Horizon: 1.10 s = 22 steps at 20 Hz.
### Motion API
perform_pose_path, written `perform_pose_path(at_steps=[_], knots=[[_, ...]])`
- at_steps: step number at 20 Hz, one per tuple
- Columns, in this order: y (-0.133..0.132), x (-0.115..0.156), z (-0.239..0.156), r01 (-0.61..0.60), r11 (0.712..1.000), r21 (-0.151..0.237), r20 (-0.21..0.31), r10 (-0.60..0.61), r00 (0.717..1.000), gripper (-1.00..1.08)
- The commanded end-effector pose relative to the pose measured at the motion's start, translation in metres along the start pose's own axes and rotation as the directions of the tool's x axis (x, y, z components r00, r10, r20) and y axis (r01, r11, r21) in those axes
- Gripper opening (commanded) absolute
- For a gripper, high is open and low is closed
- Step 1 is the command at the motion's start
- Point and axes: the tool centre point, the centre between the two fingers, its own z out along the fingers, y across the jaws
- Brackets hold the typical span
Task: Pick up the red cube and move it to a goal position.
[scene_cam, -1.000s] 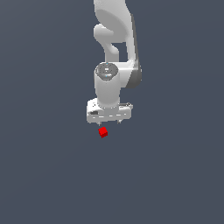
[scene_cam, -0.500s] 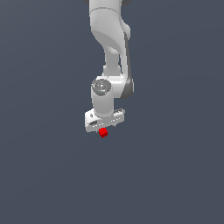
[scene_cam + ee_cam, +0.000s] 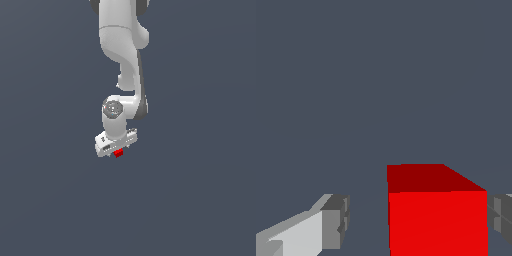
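I had lowered my gripper (image 3: pixel 116 150) until the red cube (image 3: pixel 437 210) sat between its wide-spread fingers (image 3: pixel 335 221), nearer one than the other. Not yet gripped, it now needed closing on.

The gripper (image 3: pixel 116 148) hides only a small upper part of the red cube (image 3: pixel 118 153); the wrist view's edge cuts off both fingers (image 3: pixel 336 221).

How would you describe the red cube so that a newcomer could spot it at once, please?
Follow the white arm down to its claw at the lower end. The cube sits right under it, between the open fingers and nearer one of them. It is tiny, plain-faced and the only red thing against the grey background.
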Motion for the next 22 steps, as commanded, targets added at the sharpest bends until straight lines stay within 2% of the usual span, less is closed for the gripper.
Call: perform_pose_path(at_steps=[1, 7, 8, 22], knots=[[0.0018, -0.0002, 0.0046, 0.018, 1.000, -0.001, 0.000, -0.018, 1.000, 1.00], [0.0026, 0.0002, 0.0052, 0.021, 1.000, -0.002, 0.000, -0.021, 1.000, 1.00], [0.0026, 0.0002, 0.0052, 0.021, 1.000, -0.002, 0.000, -0.021, 1.000, -1.00], [0.0012, 0.0010, 0.0005, 0.021, 1.000, -0.002, 0.000, -0.021, 1.000, -1.00]])
